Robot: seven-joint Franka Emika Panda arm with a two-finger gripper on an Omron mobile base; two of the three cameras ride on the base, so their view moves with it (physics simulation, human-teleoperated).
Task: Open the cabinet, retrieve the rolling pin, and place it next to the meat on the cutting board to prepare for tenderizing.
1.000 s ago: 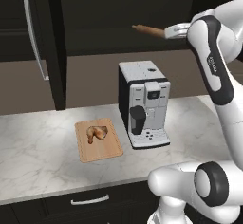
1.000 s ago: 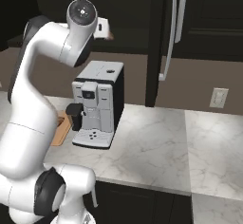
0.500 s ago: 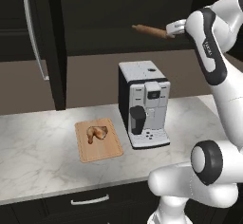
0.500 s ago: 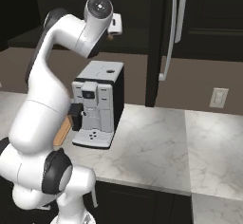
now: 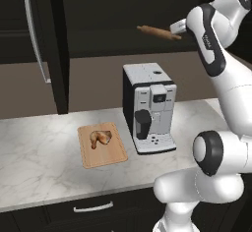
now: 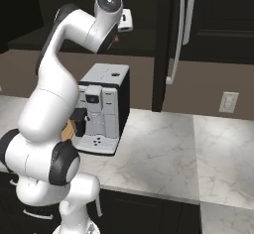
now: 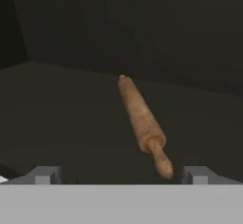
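Note:
The cabinet [image 5: 54, 44] stands open, its door with a long silver handle swung out. On the dark shelf inside lies the brown rolling pin [image 5: 158, 32], at an angle in the hand view [image 7: 142, 118]. My gripper [image 7: 121, 175] is open and level with the shelf, its fingertips [image 7: 45, 174] wide on either side of the pin's near handle without touching it. From the left base view, the gripper [image 5: 174, 28] is just above the pin's right end. The meat [image 5: 100, 138] rests on the cutting board [image 5: 106, 157] on the counter below.
A black and silver coffee machine [image 5: 150, 108] stands on the marble counter right of the board, under the arm. The other open cabinet door [image 6: 163, 44] hangs right of the arm. A low drawer handle [image 5: 92, 208] is under the counter, and a wall outlet [image 6: 228, 102] is at the right.
The arm's elbow and upper links have swung up and over. The hand stays by the rolling pin's right end, still open. The pin has not moved.

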